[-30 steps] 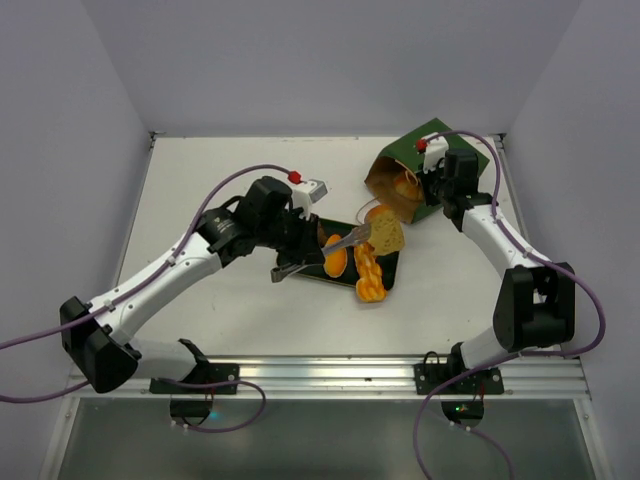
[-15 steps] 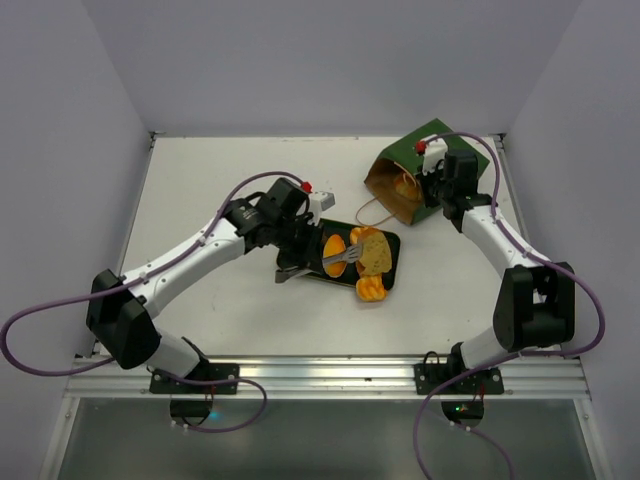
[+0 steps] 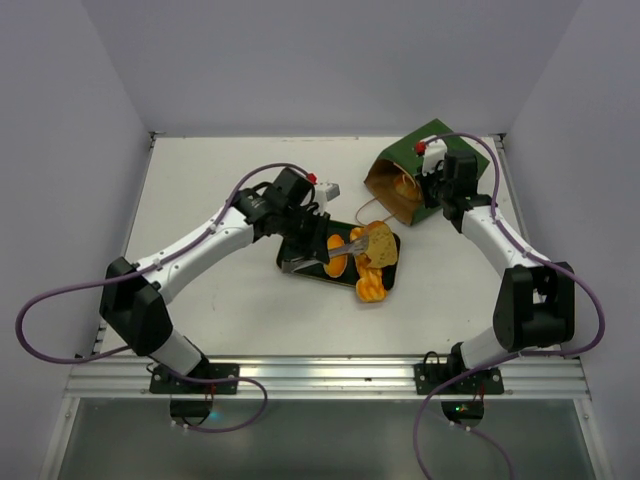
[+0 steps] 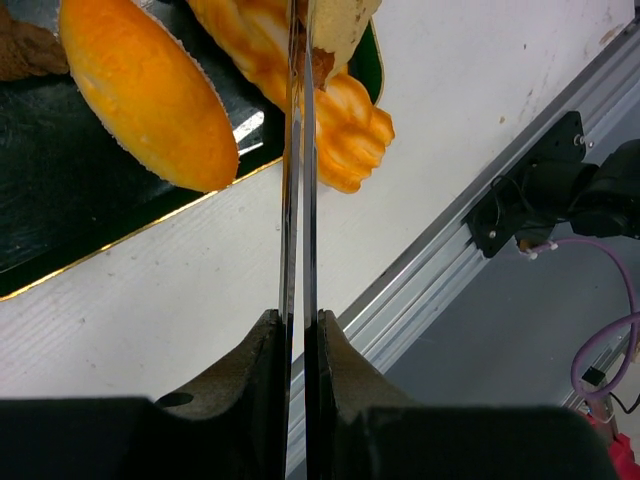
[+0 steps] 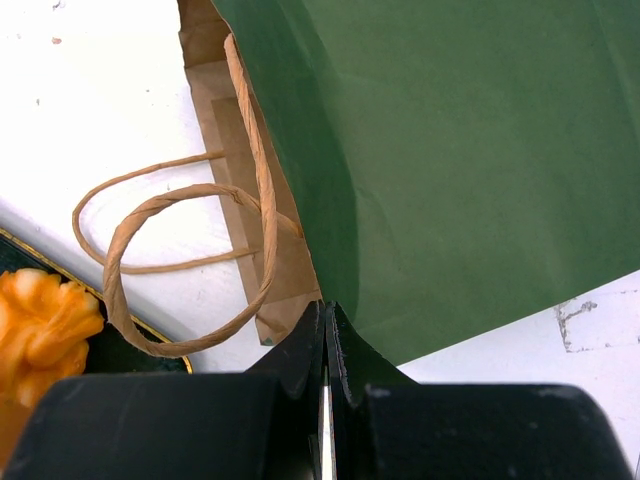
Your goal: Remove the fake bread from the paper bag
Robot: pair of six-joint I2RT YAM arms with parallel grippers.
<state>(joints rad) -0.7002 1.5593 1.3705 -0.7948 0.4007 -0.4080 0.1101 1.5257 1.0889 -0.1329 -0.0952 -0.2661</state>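
The left hand (image 3: 360, 241) grips the thin handle of a silver spatula, holding a tan flat slice of toy bread (image 3: 383, 245) on its blade over the right end of a black rectangular tray with a gold rim (image 4: 60, 230). On that tray, beneath the spatula, lie an orange oval toy roll (image 4: 150, 100), an orange braided toy loaf (image 4: 345, 120) that pokes past the rim, and a dark brown toy piece (image 4: 22, 50) at the edge of the wrist view. The tray sits mid-way across the white worktop (image 3: 200, 170). To its right, thin brown string handles (image 5: 165, 255) lie looped on the worktop between tray and bag. The dark green paper bag with a brown kraft inside (image 3: 445, 150) lies on its side, mouth towards the tray, with an orange piece (image 3: 405, 185) showing within. The right hand (image 5: 325, 325) is pinched closed on the bag's wall at the edge of the mouth.
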